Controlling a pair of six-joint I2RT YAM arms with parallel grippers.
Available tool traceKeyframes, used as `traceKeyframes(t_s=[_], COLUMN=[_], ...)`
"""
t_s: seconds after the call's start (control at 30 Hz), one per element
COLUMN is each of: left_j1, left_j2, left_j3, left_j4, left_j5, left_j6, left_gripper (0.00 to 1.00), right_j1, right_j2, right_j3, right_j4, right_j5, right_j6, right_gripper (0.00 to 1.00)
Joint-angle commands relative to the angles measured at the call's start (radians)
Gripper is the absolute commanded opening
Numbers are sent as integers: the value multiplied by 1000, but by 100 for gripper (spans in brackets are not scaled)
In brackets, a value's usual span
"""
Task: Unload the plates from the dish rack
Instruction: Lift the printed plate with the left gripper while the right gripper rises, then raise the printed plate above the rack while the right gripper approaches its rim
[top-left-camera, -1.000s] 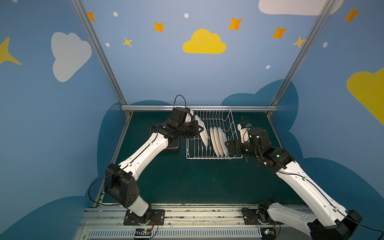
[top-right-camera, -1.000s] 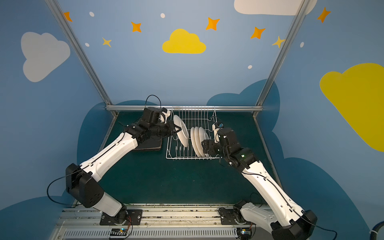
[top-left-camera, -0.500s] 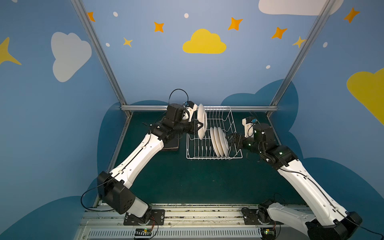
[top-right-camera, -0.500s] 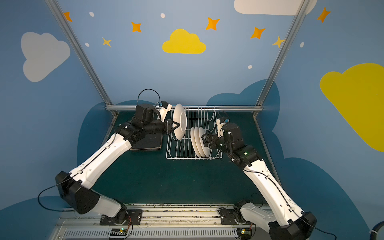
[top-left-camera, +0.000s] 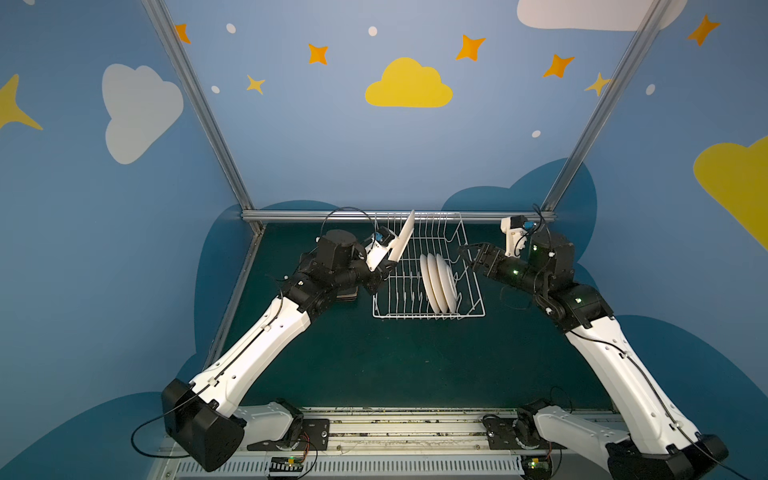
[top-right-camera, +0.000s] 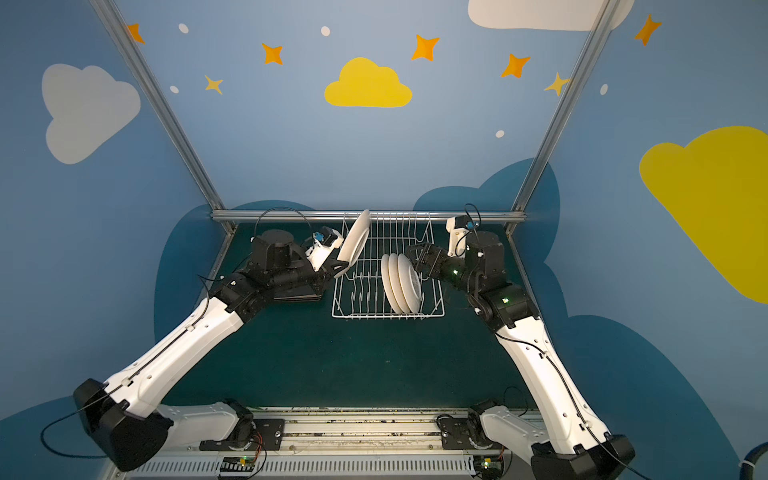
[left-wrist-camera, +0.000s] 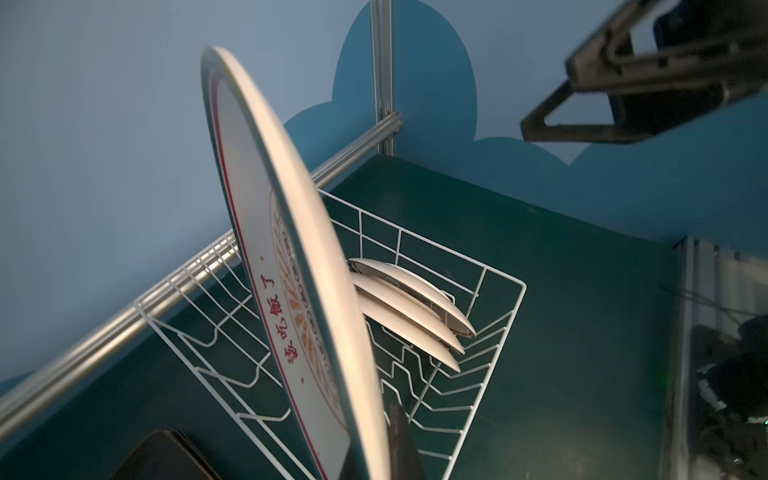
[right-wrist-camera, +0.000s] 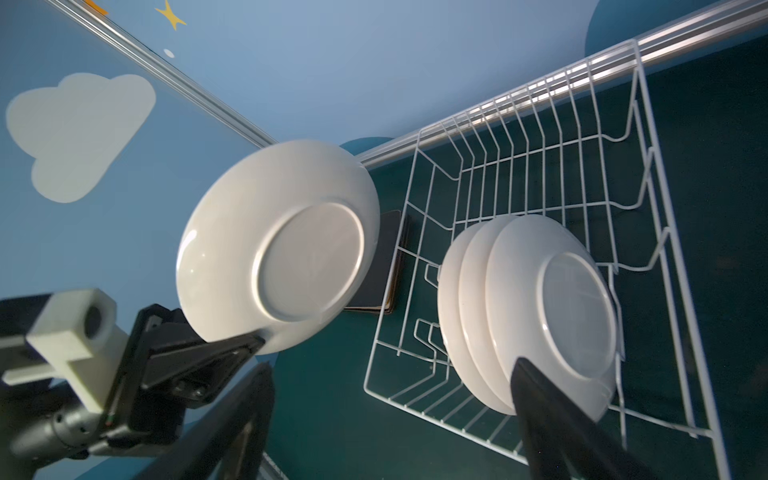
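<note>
The white wire dish rack (top-left-camera: 471, 286) (top-right-camera: 432, 286) (right-wrist-camera: 582, 137) (left-wrist-camera: 490, 332) stands at the back middle of the table. Three round white plates (top-left-camera: 438, 282) (top-right-camera: 401, 289) (right-wrist-camera: 540, 307) (left-wrist-camera: 415, 311) stand on edge in it. My left gripper (top-left-camera: 388, 266) (top-right-camera: 338, 266) (left-wrist-camera: 374, 449) is shut on the rim of a fourth round plate (top-left-camera: 402, 241) (top-right-camera: 354, 243) (left-wrist-camera: 291, 249) (right-wrist-camera: 278, 245) with red characters and an orange sunburst. This plate hangs tilted above the rack's left side. My right gripper (top-left-camera: 469, 255) (top-right-camera: 415, 257) (right-wrist-camera: 390, 415) hovers open over the rack's right edge, holding nothing.
A low stack of dark rounded-square plates (top-left-camera: 347, 296) (top-right-camera: 299, 295) (right-wrist-camera: 386, 266) (left-wrist-camera: 162, 457) lies flat on the green table just left of the rack, partly under my left arm. A metal rail (top-left-camera: 291, 216) runs along the back wall behind the rack.
My left gripper has lifted its plate up out of the rack and tipped it rightward. My right gripper has risen from the rack's front right corner, still open.
</note>
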Motion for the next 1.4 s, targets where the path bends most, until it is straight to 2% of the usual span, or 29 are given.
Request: traceKeyframes(t_s=[0.0,0.27,0.6,0.97,1.2,1.3,1.37], left_j1=[-17,-57,-88,-143,-167,-177,-185], left_j2=[-49,-82,-97,-97,-100,-96,-95], left_j3=[-6,-110,-162,-199,-216,-220,-226], left_j4=[99,162,183,183,213,218,229], left_j5=[-58,-204,-260,-317,-336,-352,-360], left_j6=[222,418,549,704,749,779,798], left_gripper=[3,3,3,3,3,3,3], right_j1=[-4,-3,12,55,75,83,87], right_j2=[37,89,150,215,259,288,304], right_j3=[55,96,109,143,170,196,208], right_j4=[32,65,72,18,-66,-116,-138], right_j5=[-96,-157,-191,-185,-167,-166,-163], right_j6=[33,77,129,113,100,82,81], right_gripper=[89,88,88,88,80,74,66])
